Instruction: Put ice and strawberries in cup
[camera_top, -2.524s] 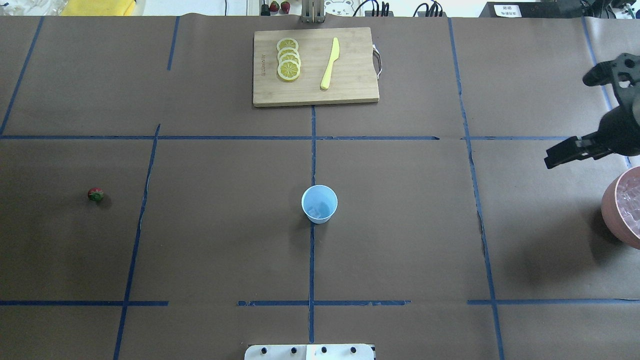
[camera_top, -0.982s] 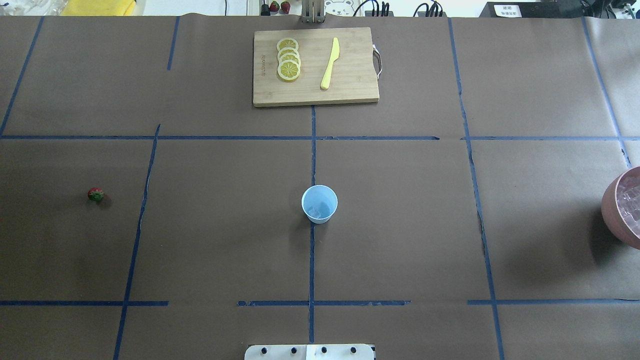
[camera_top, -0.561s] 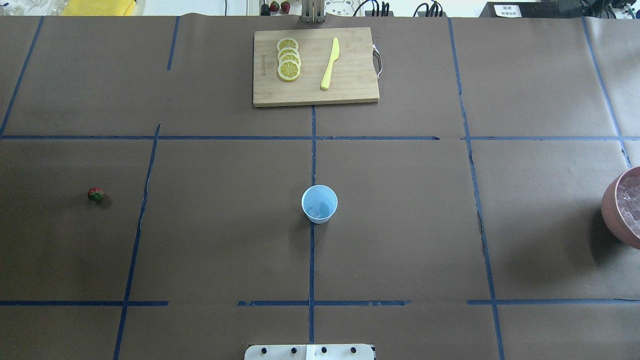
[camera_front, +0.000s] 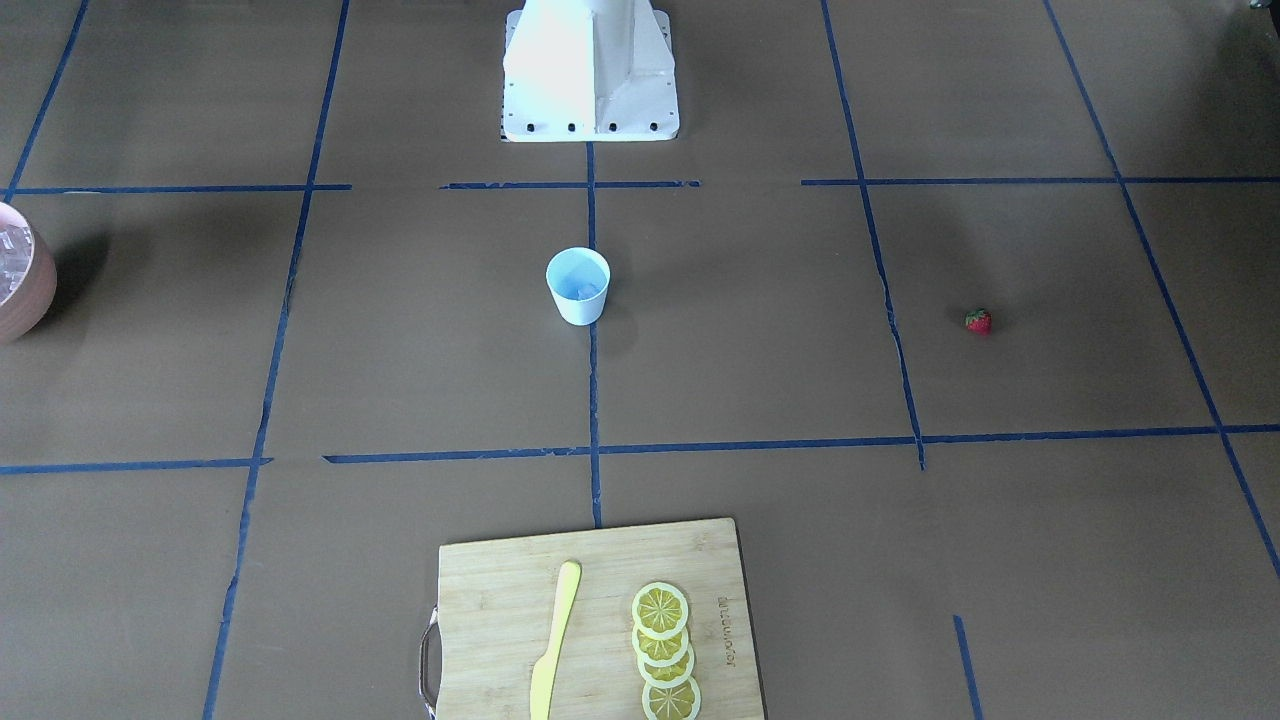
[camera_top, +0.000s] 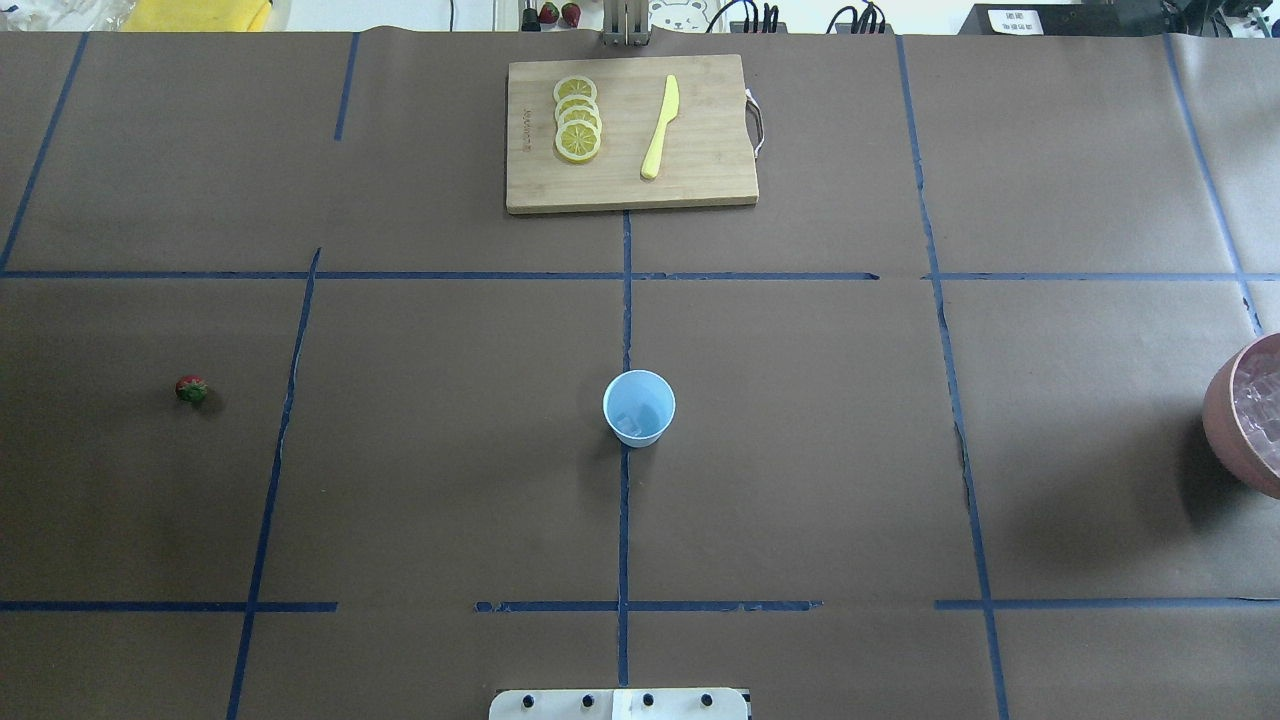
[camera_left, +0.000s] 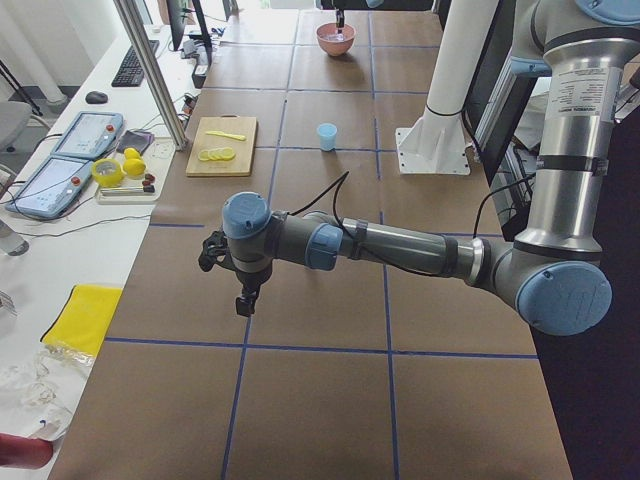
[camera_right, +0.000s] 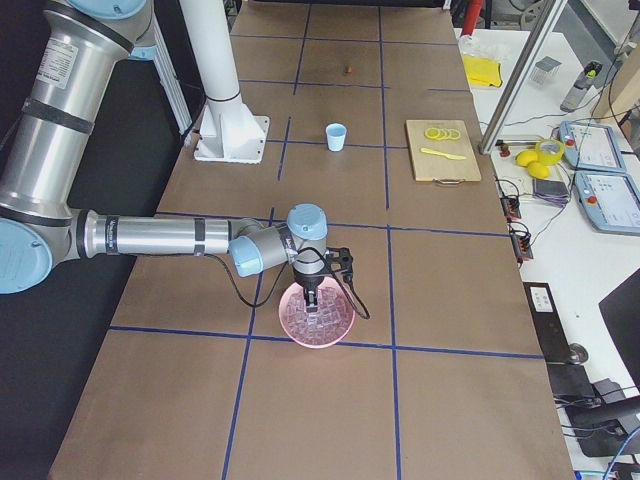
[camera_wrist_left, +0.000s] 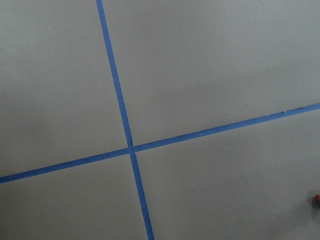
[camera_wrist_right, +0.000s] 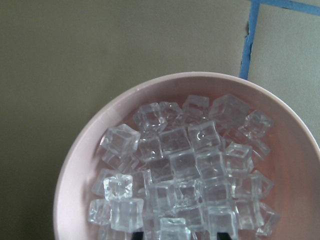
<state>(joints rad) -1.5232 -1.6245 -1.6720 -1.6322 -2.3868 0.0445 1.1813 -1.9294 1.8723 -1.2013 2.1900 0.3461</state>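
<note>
The pale-blue cup (camera_top: 639, 407) stands upright mid-table with ice (camera_top: 629, 425) in its bottom; it also shows in the front view (camera_front: 578, 285). The strawberry (camera_top: 191, 389) lies alone on the left side, and its red edge shows in the left wrist view (camera_wrist_left: 317, 199). My right gripper (camera_wrist_right: 183, 236) hangs just above the ice cubes (camera_wrist_right: 182, 165) in the pinkish bowl (camera_wrist_right: 75, 165), dark fingertips (camera_wrist_right: 141, 236) apart and empty. My left gripper (camera_left: 243, 297) points down over bare table; I cannot tell if it is open or shut.
A wooden cutting board (camera_top: 630, 135) with lemon slices (camera_top: 577, 120) and a yellow knife (camera_top: 660, 128) lies at the far side. The bowl (camera_top: 1235, 425) sits at the overhead view's right edge. Blue tape lines cross the brown paper.
The right gripper, seen beside the bowl 2.5 s ago, has left the overhead view. Cup, strawberry and bowl have not moved.
</note>
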